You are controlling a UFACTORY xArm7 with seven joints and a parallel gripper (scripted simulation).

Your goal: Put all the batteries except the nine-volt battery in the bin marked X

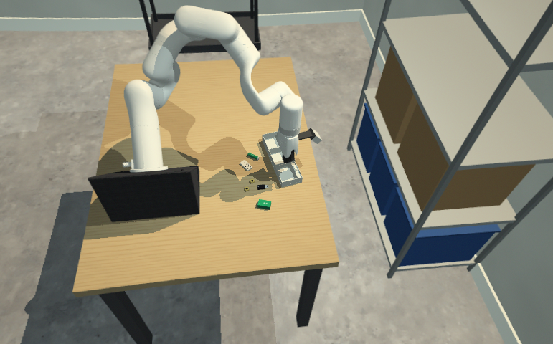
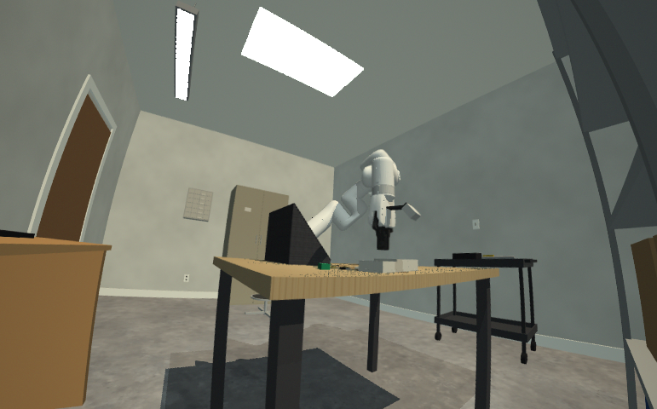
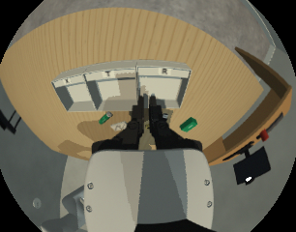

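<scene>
A green cylindrical battery (image 1: 252, 156) (image 3: 105, 118) lies on the table beside the bins. The nine-volt battery, a green block (image 1: 264, 204) (image 2: 324, 266) (image 3: 189, 125), lies near the row's R end. The row has bin X (image 3: 67, 81) at the far end, bin T (image 3: 116, 73) in the middle and bin R (image 1: 291, 183) (image 3: 174, 73) at the near end. No object shows in the visible part of X. My gripper (image 1: 287, 161) (image 2: 382, 249) (image 3: 146, 103) is above the row, by R's side next to T. Its fingers are nearly together, with nothing visible between them.
A white domino (image 1: 246, 165) (image 3: 119, 127), a black USB stick (image 1: 262, 187) (image 3: 165, 116) and two small brass nuts, one nut (image 1: 252, 181) and another nut (image 1: 246, 189), lie beside the bins. A black panel (image 1: 146, 195) stands by the arm's base.
</scene>
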